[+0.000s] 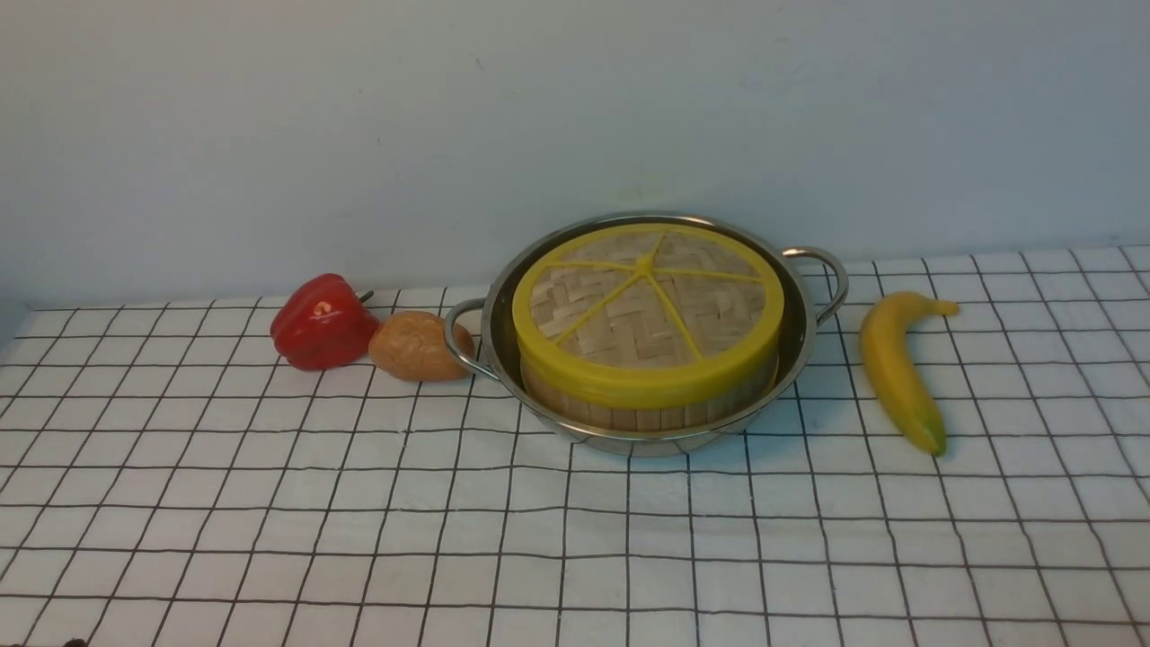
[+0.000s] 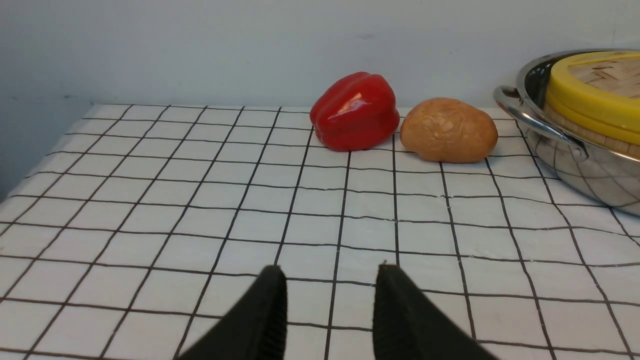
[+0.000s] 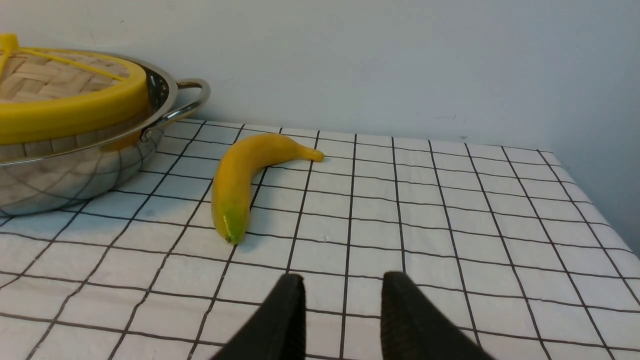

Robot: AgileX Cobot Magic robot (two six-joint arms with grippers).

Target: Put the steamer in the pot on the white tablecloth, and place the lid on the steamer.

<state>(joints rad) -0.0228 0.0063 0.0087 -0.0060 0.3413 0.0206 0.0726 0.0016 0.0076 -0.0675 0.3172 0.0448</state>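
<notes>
The shiny steel pot [image 1: 809, 332] stands on the white tablecloth [image 1: 575, 539] near the back wall. Inside it sits the bamboo-slat steamer [image 1: 647, 409], and the woven lid [image 1: 647, 310] with its yellow rim and spokes rests on top, so the steamer's contents are hidden. Neither arm shows in the front view. My left gripper [image 2: 330, 272] hovers open over bare cloth, well short of the pot [image 2: 580, 165] and lid [image 2: 590, 100]. My right gripper [image 3: 342, 280] is also open over the cloth, with the pot [image 3: 75, 175] and lid [image 3: 65, 115] off to one side.
A red bell pepper [image 1: 321, 322] and a brown potato-like lump [image 1: 415, 345] lie just left of the pot's handle. A yellow banana [image 1: 898, 368] lies to the pot's right. The pale wall runs close behind everything.
</notes>
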